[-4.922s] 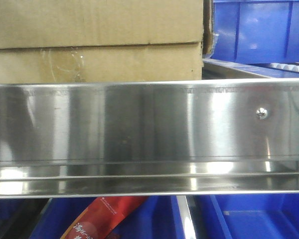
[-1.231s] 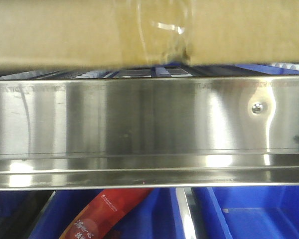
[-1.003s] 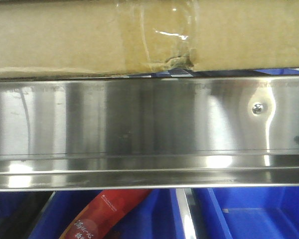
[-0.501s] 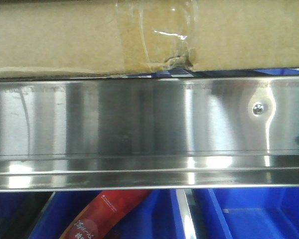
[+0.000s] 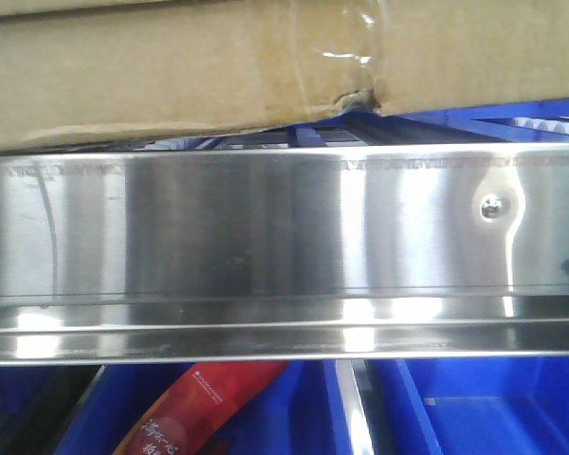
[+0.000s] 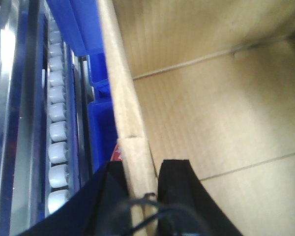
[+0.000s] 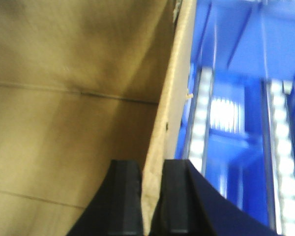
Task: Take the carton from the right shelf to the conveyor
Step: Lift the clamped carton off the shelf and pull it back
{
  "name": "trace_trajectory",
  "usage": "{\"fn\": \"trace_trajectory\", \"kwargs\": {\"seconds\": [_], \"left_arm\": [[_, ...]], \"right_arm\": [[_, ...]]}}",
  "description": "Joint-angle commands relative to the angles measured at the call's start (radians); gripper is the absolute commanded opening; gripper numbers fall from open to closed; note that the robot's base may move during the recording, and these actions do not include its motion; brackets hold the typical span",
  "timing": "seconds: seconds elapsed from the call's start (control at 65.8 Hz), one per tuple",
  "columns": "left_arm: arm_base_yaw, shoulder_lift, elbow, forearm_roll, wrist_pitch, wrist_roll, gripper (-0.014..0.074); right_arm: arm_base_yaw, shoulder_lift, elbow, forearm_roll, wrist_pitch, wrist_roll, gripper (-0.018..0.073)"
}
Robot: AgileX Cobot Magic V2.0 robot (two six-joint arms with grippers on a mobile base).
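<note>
Both carton (image 5: 171, 76) side walls pinched: left gripper (image 6: 142, 172) one, right gripper (image 7: 151, 169) other.

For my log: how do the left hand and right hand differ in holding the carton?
Left hand has the carton's inside on its right, rollers on its left; right hand, the reverse. The right hand's end sits higher than the left's. Both pinch a wall.
</note>
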Motion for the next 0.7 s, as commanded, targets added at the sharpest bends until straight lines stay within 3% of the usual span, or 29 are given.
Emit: {"fn": "trace_trajectory", "kwargs": {"seconds": [0.0,0.684], "left_arm": [[-0.012,-0.013,-0.002,-0.042,-0.031,0.012,-0.002],[-0.012,-0.013,-0.002,-0.042,-0.031,0.012,-0.002]], "right_arm": [[0.001,-0.011,-0.006,0.007,-0.103,-0.015,-0.0057],[0.001,-0.011,-0.006,0.007,-0.114,-0.015,-0.0057]]}}
